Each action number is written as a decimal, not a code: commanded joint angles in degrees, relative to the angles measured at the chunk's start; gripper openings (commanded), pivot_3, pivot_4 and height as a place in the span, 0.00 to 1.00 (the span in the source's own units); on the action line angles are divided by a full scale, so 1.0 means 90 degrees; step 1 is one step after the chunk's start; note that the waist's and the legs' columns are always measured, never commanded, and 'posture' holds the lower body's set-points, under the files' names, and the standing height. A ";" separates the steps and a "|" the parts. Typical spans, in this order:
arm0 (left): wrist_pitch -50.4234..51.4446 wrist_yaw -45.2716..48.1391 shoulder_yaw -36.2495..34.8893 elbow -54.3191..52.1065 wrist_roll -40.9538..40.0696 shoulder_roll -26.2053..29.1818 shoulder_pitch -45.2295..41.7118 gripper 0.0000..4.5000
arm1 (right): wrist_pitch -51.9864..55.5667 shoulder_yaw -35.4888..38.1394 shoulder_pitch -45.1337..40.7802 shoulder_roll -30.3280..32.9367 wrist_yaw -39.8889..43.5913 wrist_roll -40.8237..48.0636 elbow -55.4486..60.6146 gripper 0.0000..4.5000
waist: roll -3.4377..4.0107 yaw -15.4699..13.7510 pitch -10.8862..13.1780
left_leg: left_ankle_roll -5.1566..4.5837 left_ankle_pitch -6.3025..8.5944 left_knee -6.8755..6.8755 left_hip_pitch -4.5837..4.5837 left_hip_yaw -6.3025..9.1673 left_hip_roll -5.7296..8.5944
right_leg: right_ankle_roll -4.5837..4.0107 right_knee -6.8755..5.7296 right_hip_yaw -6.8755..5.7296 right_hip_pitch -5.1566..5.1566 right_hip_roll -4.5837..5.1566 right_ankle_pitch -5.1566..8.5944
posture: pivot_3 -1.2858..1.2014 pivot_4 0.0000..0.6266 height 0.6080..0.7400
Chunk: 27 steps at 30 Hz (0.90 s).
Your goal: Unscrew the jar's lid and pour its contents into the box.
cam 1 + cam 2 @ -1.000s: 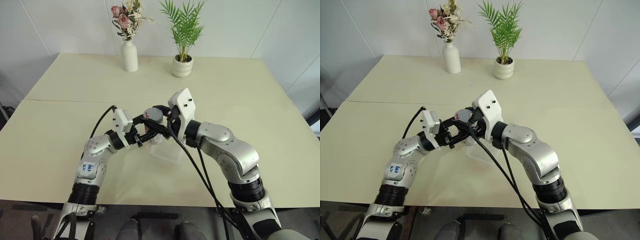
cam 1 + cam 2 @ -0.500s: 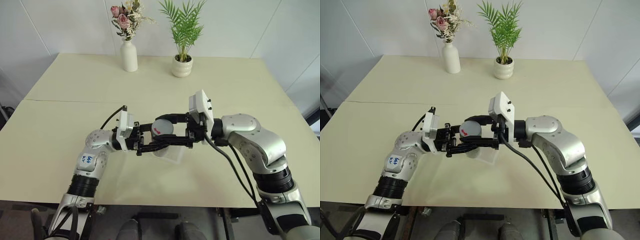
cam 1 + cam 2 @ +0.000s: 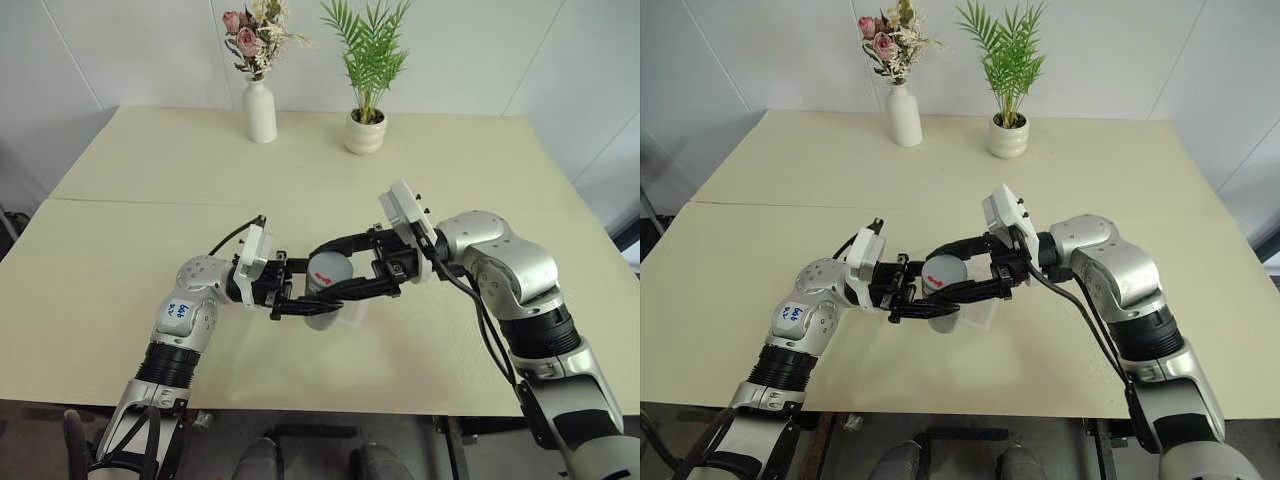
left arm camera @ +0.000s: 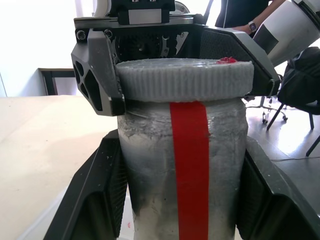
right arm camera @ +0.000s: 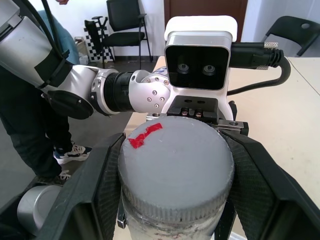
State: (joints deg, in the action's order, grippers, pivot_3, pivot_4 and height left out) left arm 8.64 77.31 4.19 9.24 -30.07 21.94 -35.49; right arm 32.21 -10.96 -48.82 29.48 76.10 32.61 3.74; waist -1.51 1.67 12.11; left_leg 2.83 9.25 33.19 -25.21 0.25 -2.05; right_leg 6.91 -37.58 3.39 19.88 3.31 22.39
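The jar, clear with a red streak down its side, hangs upright just above the table near its middle. My left gripper comes in from the left, shut on the jar's body. From the right, my right gripper is shut on the greyish lid, which bears a red mark and sits on the jar. Both grippers point at each other. The clear box lies on the table right under and behind the jar, partly hidden by it.
A white vase with flowers and a white plant pot stand at the table's far edge. A person and black chairs are on the floor beyond the table.
Both wrists have turned until the grippers face each other. The right elbow swung out to the right. The jar stayed gripped and came a little nearer to me.
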 commanded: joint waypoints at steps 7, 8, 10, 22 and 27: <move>-0.0242 -0.0401 -0.0257 0.0002 0.0065 -0.0111 0.0372 0.53 | -0.0054 0.0471 0.0158 -0.0034 -0.0484 0.0233 0.0786 1.00 | 0.0001 -0.0002 0.0001 | 0.0001 0.0000 0.0000 -0.0001 0.0004 -0.0006 | 0.0000 -0.0005 -0.0002 0.0003 -0.0001 0.0000 | 0.52 0.24 1.00; -0.0316 -0.0457 -0.0305 0.0002 0.0064 -0.0158 0.0388 0.53 | -0.0074 0.0547 0.0215 -0.0055 -0.0653 0.0215 0.0848 1.00 | 0.0001 -0.0005 0.0001 | 0.0001 0.0000 0.0001 0.0000 0.0004 -0.0005 | 0.0000 -0.0004 -0.0003 0.0001 -0.0001 0.0000 | 0.52 0.24 1.00; -0.0429 -0.0548 -0.0383 -0.0005 0.0058 -0.0229 0.0425 0.53 | -0.0109 0.0672 0.0316 -0.0087 -0.0953 0.0199 0.0951 1.00 | 0.0001 -0.0006 0.0001 | 0.0000 0.0000 0.0006 0.0000 0.0004 -0.0002 | 0.0000 -0.0004 -0.0003 -0.0003 0.0002 0.0000 | 0.52 0.24 1.00; -0.0967 -0.0918 -0.0606 0.0016 0.0075 -0.0562 0.0539 0.53 | 0.0675 0.0681 0.0906 -0.0325 -0.2431 0.0465 0.2028 1.00 | 0.0001 0.0011 0.0000 | 0.0001 -0.0001 0.0004 0.0003 0.0003 -0.0001 | 0.0000 -0.0007 -0.0001 -0.0003 0.0000 0.0000 | 0.52 0.24 1.00; -0.0880 -0.0869 -0.0550 0.0013 0.0052 -0.0598 0.0493 0.53 | 0.0566 0.0463 0.0797 -0.0525 -0.2591 0.0246 0.1854 1.00 | 0.0001 0.0001 0.0001 | 0.0000 0.0000 0.0008 0.0002 0.0003 0.0001 | 0.0000 -0.0007 -0.0002 -0.0005 0.0002 0.0000 | 0.52 0.24 1.00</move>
State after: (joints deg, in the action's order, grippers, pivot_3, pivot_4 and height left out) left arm 0.71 69.35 -1.04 10.17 -28.89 16.73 -30.69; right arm 38.45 -6.62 -40.47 25.21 53.39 34.98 19.91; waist -1.50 1.68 12.11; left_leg 2.83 9.25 33.26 -25.19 0.28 -2.02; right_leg 6.91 -37.64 3.37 19.83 3.33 22.39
